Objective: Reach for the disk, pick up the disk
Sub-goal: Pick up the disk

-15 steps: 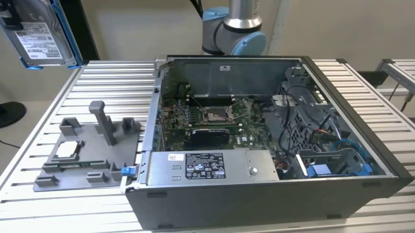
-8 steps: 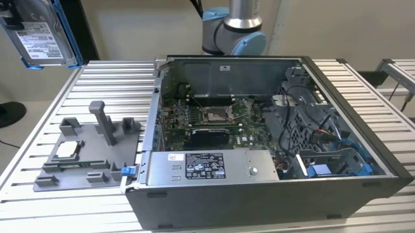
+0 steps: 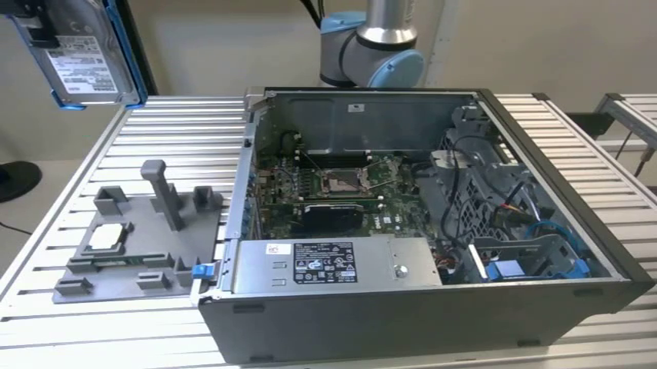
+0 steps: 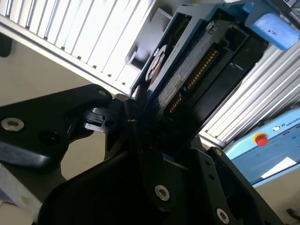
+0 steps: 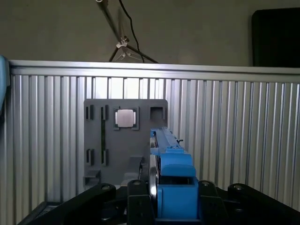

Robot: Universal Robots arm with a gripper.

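The disk (image 3: pixel 85 55), a silver-grey drive with a white label and blue rails, hangs high above the table's far corner at the exterior view's left. My gripper (image 3: pixel 29 27) is shut on it, with only its black tip showing at the picture's edge. In the first wrist view the disk (image 5: pixel 169 171) appears edge-on with its blue rail towards the camera, between the black fingers (image 5: pixel 136 201) of the gripper (image 5: pixel 171 199). The second wrist view shows the disk (image 4: pixel 197 61) from its connector side, clamped in the gripper (image 4: pixel 145 110).
Below the disk lies a grey fixture plate (image 3: pixel 134 254) with an upright post (image 3: pixel 159 192) and a small square chip (image 3: pixel 108 238). An open computer case (image 3: pixel 555 231) with a grey labelled box (image 3: pixel 328 265) takes up the slatted table (image 3: pixel 165 123). The arm's base (image 3: pixel 370 46) stands behind it.
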